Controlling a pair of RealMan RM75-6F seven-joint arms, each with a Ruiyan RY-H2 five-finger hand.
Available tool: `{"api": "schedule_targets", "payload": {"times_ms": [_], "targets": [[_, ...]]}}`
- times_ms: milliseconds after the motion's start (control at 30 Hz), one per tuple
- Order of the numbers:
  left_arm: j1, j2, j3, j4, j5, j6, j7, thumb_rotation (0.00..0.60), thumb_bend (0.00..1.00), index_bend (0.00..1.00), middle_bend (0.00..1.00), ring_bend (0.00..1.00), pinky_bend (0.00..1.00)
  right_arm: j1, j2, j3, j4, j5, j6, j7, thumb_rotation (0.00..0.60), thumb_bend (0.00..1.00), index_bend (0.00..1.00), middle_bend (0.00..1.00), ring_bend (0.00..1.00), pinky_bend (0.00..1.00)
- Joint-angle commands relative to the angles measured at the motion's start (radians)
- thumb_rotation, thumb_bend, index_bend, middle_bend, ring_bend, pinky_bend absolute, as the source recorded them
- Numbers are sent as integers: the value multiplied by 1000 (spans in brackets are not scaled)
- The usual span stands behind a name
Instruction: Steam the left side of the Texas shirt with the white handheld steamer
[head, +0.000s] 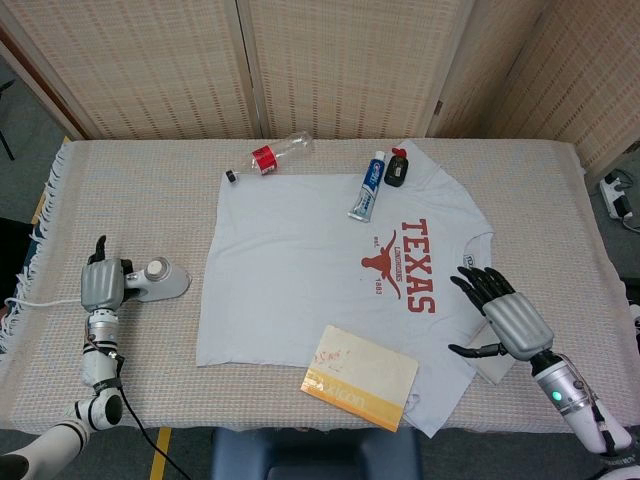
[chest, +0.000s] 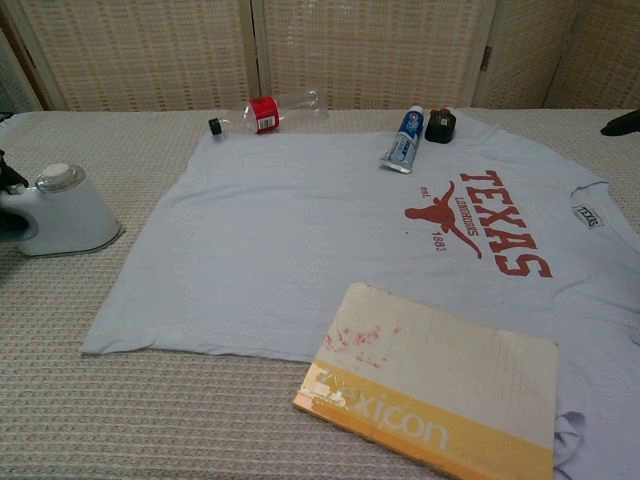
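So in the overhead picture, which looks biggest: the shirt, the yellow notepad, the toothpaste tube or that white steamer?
Largest to smallest:
1. Shirt
2. Yellow notepad
3. White steamer
4. Toothpaste tube
The steamer and the tube look close; the tube is longer but thinner.

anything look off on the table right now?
Yes: clutter lies on the Texas shirt: a yellow notebook on its near hem, a toothpaste tube near the far edge. The white steamer stands off the shirt.
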Motion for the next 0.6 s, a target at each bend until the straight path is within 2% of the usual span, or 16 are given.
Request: {"api": "schedule_targets", "payload": {"times_ms": [33,233,533,567,600], "targets": [[58,165,-9,-244,-40,-2,65,600,0,0,0,0,187,-22,24,6,-5,4,25,18,179,118,0,0,0,0],[120,328,7,-483,-67,20,99,600,0,0,0,0,175,-58,50,13,-2,14,58,43,179,116,0,0,0,0],[177,441,52,-640,-81,39,80,600,0,0,0,0,176,-97,62,13,11,14,76,67,182,118,0,0,0,0],[188,448,55,-656,-74,55,66,600,0,0,0,0,177,-104,63,12,12,13,82,65,210,118,0,0,0,0],[199,456,59,-671,-63,75,55,600,0,0,8,5,190,-112,64,10,14,12,90,58,269,119,0,0,0,0]]}}
